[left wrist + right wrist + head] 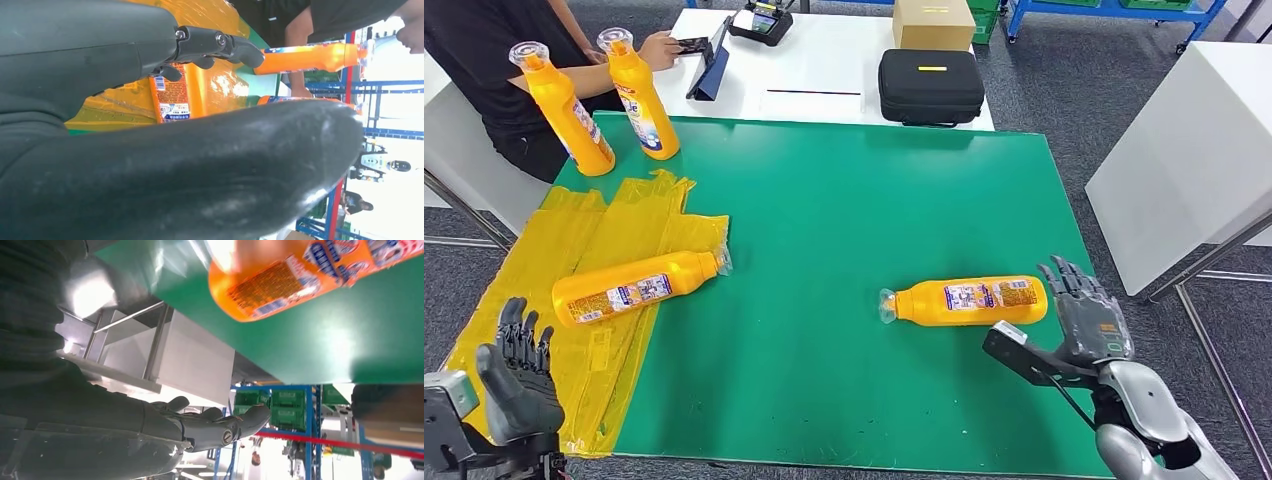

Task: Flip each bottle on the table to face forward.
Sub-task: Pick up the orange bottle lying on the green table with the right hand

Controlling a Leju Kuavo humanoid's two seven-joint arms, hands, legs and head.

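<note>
Two bottles lie flat. Right hand (1089,315) spread, empty, beside bottle (969,300) base: nudge may roll it. Left hand (519,375) empty, fingers apart; plastic sheet (614,225) slippery under left bottle (629,287).

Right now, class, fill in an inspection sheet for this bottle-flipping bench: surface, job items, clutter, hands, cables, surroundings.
Surface: green mat covering the table.
Job's things: two bottles lying down, right bottle on bare mat, left bottle on the yellow bags; two standing bottles at the far left corner.
Clutter: yellow bags draped over the mat's left edge.
Hands: left hand open, beside the bags; right hand open, beside the right bottle's base.
Cables: nothing seen.
Surroundings: a person seated far left; a white table behind with a black case and cardboard box.
</note>
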